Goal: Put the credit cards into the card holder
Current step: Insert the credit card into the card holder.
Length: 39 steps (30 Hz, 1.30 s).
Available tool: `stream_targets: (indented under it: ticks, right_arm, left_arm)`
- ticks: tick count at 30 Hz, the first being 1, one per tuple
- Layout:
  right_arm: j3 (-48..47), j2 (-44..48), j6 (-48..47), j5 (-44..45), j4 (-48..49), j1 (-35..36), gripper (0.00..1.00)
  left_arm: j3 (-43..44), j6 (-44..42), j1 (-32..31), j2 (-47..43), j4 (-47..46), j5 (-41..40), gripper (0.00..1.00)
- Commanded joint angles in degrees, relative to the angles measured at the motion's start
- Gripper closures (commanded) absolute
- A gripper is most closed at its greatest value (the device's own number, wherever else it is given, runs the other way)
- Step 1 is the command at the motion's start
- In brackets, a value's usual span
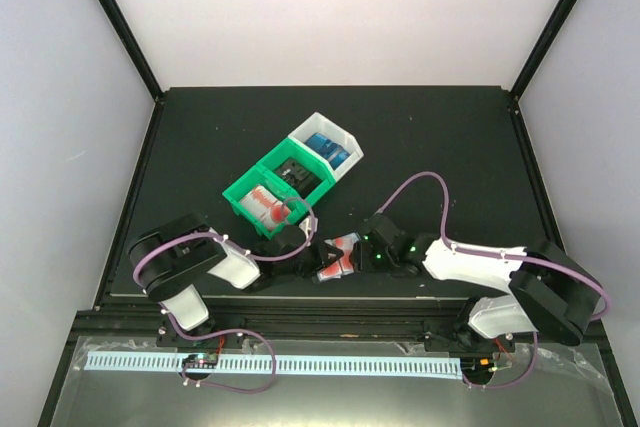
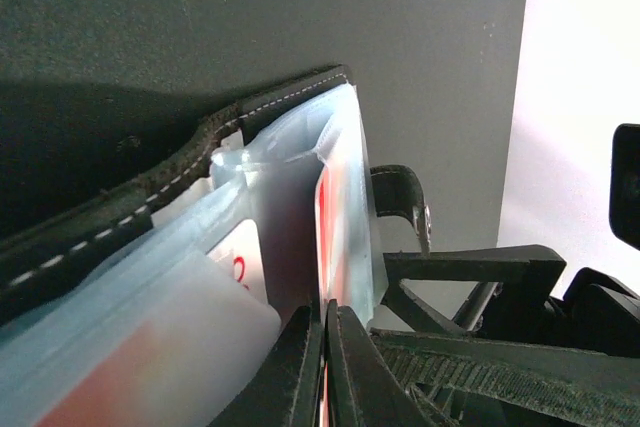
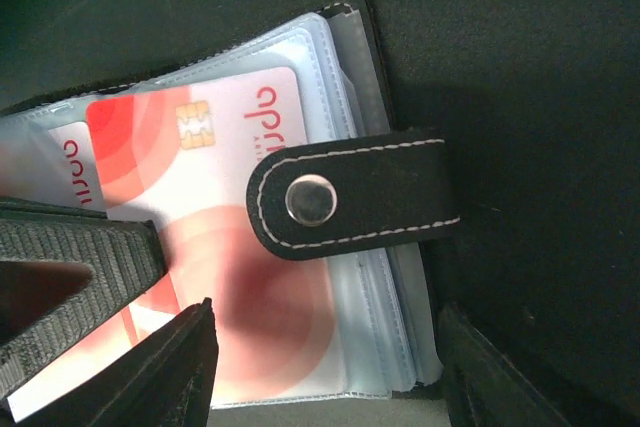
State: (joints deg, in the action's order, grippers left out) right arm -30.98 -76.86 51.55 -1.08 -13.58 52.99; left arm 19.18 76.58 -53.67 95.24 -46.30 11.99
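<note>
The card holder [image 1: 338,257] lies open on the black table between my two grippers, with its snap strap [image 3: 370,197] folded across the pale blue sleeves. My left gripper [image 1: 312,250] is shut on the edge of a red-and-white credit card [image 2: 325,237], which stands partly inside a sleeve of the card holder [image 2: 180,177]. That card also shows in the right wrist view [image 3: 230,147], lying in the front sleeve. My right gripper [image 3: 325,347] is open, with one jaw on each side of the holder's near edge.
The joined bins stand behind the holder. The green bin [image 1: 258,179] holds red-and-white cards [image 1: 268,205] and black cards [image 1: 300,172]. The white bin [image 1: 345,137] holds blue cards [image 1: 330,147]. The table's front edge runs just below both grippers.
</note>
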Motion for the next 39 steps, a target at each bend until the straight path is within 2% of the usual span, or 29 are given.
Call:
stream_targets:
  ticks: [1,4,7,12,16,19,24,26,28,35,39]
  right_arm:
    - [1.3,0.3,1.8,-3.6,2.4,0.4,0.38]
    - [1.2,0.4,1.7,-3.1,2.3,0.4,0.38]
    - [0.6,1.1,1.5,-1.6,0.8,0.4,0.38]
    - [0.4,1.9,1.2,0.1,-0.6,0.4,0.38]
    - [0.5,1.5,1.2,0.1,-0.6,0.4,0.37]
    - [0.5,1.4,1.2,0.3,-0.7,0.4,0.38]
    - [0.5,1.5,1.1,0.2,-0.4,0.4,0.38]
    - [0.4,1.4,1.0,-0.1,-0.3,0.4,0.38]
    - [0.5,1.2,0.9,-0.4,0.0,0.4,0.38]
    - [0.5,1.8,0.6,-0.4,0.3,0.4,0.38]
    - [-0.7,3.6,0.2,2.9,-2.9,0.4,0.38]
  left_arm:
    - [1.4,1.2,-1.3,0.0,1.7,-1.1,0.94]
    - [1.5,0.8,-1.4,-0.4,3.0,-0.5,0.89]
    - [1.6,-0.1,-1.4,-2.4,8.3,-0.4,0.82]
    - [1.5,-1.2,-1.8,-7.7,16.9,-2.1,0.58]
    - [3.8,-2.6,-2.1,-10.3,23.4,-3.5,0.54]
    - [4.6,-3.3,-2.3,-11.4,26.7,-4.5,0.55]
    - [5.8,-4.2,-2.3,-9.7,26.2,-2.8,0.63]
    - [6.3,-4.9,-2.4,-8.5,25.6,-1.7,0.73]
    - [6.4,-5.3,-2.5,-7.3,23.4,-0.7,0.78]
    - [7.9,-6.7,-2.5,-3.9,20.0,1.8,0.84]
    - [8.1,-8.1,-2.5,-5.0,24.0,-0.1,0.91]
